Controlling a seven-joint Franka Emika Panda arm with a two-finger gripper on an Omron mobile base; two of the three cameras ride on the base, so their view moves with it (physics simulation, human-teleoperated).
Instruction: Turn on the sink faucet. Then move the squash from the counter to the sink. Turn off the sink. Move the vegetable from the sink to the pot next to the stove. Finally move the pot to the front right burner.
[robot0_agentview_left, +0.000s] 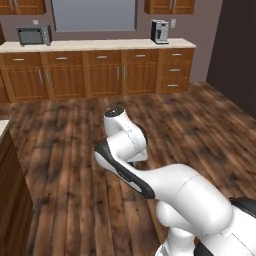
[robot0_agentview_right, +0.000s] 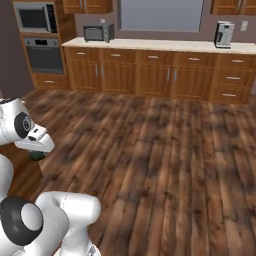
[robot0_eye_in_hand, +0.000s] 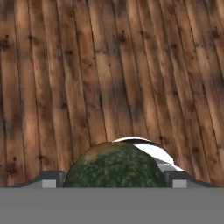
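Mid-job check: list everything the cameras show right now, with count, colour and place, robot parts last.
squash: one, dark mottled green, between the gripper's fingertips, over the floor.
counters: two, beige tops, one along the far wall, one near at the left edge.
cabinets: one run, brown wood, under the far counter.
toaster oven: one, grey, left on the far counter.
coffee machine: one, silver and black, right on the far counter.
wall oven: one, dark, far left.
floor: dark wood planks.
gripper: one, dark fingertips either side of the squash.
arm: one, white, dark joints.

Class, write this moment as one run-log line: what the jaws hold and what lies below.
gripper: jaws closed on squash | carried above wooden floor | counter far across the room
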